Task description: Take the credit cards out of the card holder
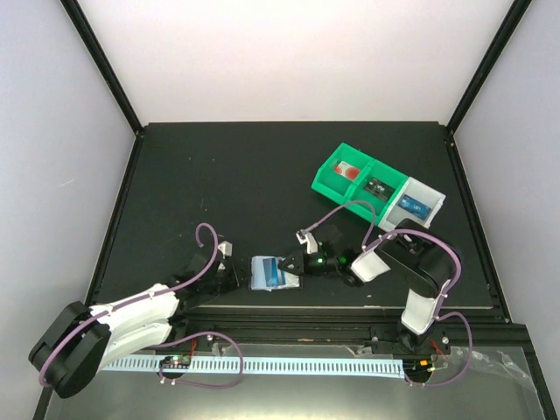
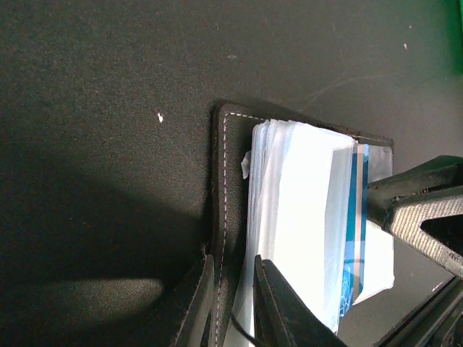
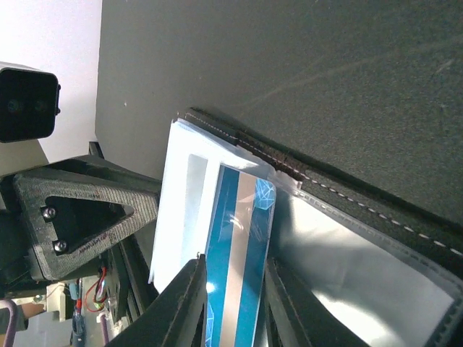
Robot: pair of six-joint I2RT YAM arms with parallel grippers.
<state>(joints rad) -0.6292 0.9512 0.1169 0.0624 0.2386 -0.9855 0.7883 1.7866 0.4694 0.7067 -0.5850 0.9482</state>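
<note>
The card holder [image 1: 261, 273] lies open on the black table between my two grippers. Its dark stitched edge [image 2: 223, 181] sits between the fingers of my left gripper [image 2: 231, 307], which is still partly open. Pale plastic sleeves [image 2: 296, 217] fan out beside that edge. A blue credit card [image 3: 242, 246] with a silver stripe lies on the sleeves, part way out of a pocket. My right gripper [image 3: 233, 262] is partly open, one finger along each long side of the card, with no pinch showing. From the left wrist, the card [image 2: 356, 217] shows as a thin strip beside the right gripper's fingers [image 2: 427, 210].
A green-and-grey compartment tray [image 1: 337, 171] stands at the back right, holding a red-and-white item [image 1: 348, 171], a dark green item [image 1: 378, 185] and a blue card-like item [image 1: 415, 206]. The table's near edge runs just in front of the holder.
</note>
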